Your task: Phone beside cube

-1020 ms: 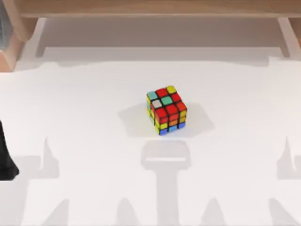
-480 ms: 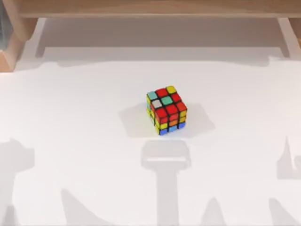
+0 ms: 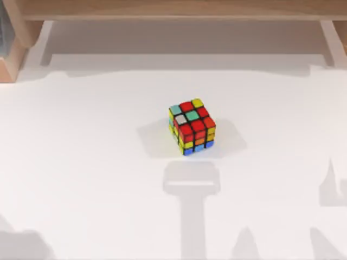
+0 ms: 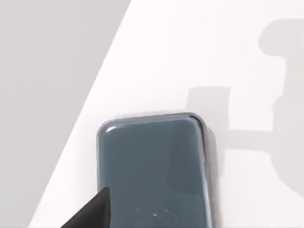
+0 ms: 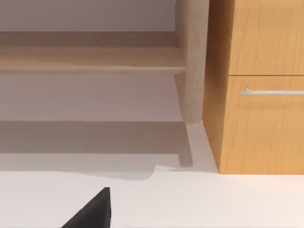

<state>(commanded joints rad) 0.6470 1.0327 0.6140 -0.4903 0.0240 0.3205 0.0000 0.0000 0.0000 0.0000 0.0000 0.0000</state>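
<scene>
The cube [image 3: 192,126] stands in the middle of the white table in the top view, mostly red on top with yellow, teal, orange and blue stickers. The phone [image 4: 154,171], a flat grey-blue glossy slab with rounded corners, lies flat on the table in the left wrist view, close to the table's edge. My left gripper [image 4: 92,213] hangs just above the phone's near end, seen as one dark tip. My right gripper [image 5: 92,211] shows as a dark tip over bare table, far from both objects.
A wooden shelf [image 3: 173,11] runs along the back of the table. The right wrist view shows a wooden cabinet with a drawer handle [image 5: 270,91] and a shelf post [image 5: 192,61]. Grey floor [image 4: 42,95] lies beyond the table's edge beside the phone.
The dark piece of my left arm at the top view's left edge has gone out of the picture. Its shadows at the lower left have shrunk toward the corner. The cube has not moved.
</scene>
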